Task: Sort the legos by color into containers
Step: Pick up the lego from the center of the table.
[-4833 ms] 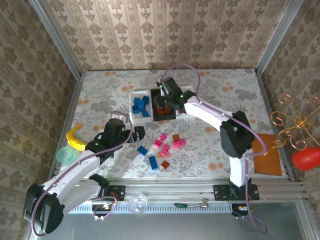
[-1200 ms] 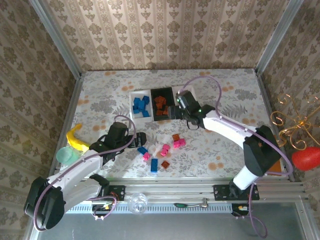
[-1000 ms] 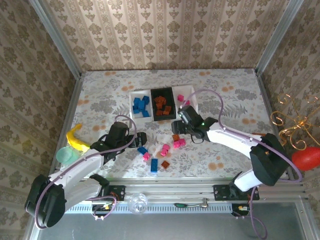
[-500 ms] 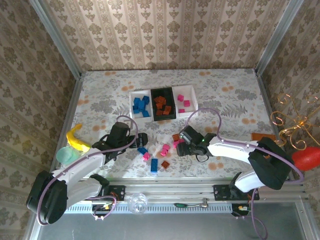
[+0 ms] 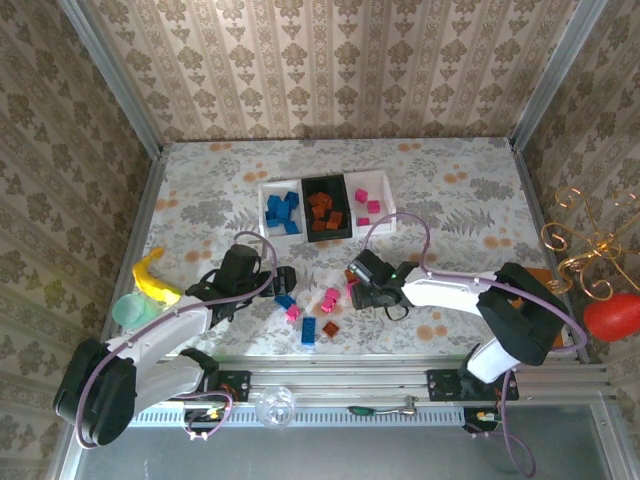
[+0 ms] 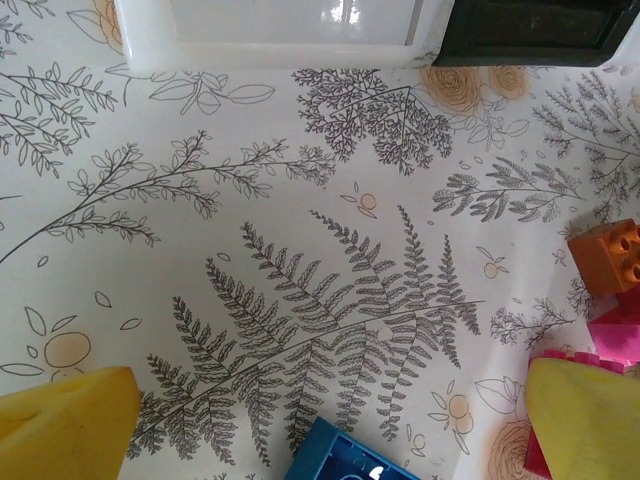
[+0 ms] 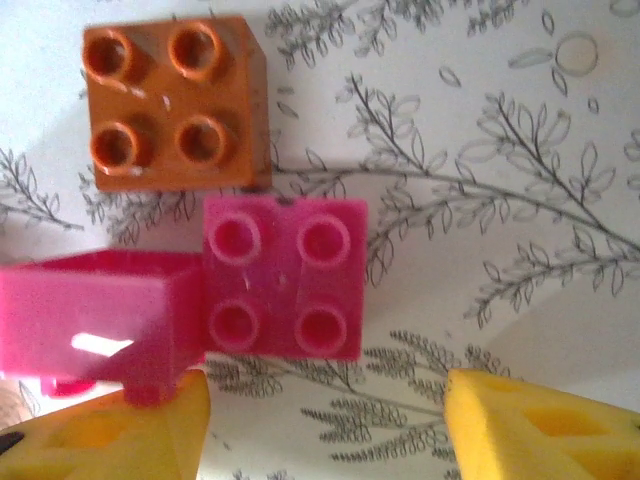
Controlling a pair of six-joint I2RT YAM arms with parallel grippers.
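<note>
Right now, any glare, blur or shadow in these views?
Left wrist: sharp fern print, glare on the white tray. Right wrist: the tipped pink brick is soft with a bright glint; grey shadow beside the orange brick. Top external: evenly lit.

Three shallow rectangular trays stand joined in a row.

- The left tray [image 5: 263, 208] is white and holds blue bricks [image 5: 282, 210].
- The middle tray [image 5: 327, 237] is black and holds orange-brown bricks [image 5: 324, 210].
- The right tray [image 5: 380, 190] is white and holds pink bricks [image 5: 364, 202].

Loose blue bricks [image 5: 308, 330], loose pink bricks [image 5: 330, 297] and a loose orange-brown brick [image 5: 330, 328] lie scattered on the table, apart from the trays.

An orange-brown four-stud brick [image 7: 175, 100] sits studs up. A pink four-stud brick [image 7: 285, 275], also studs up, touches its lower corner. A tipped pink brick [image 7: 100, 315] lies on its side against that brick's left face.
</note>
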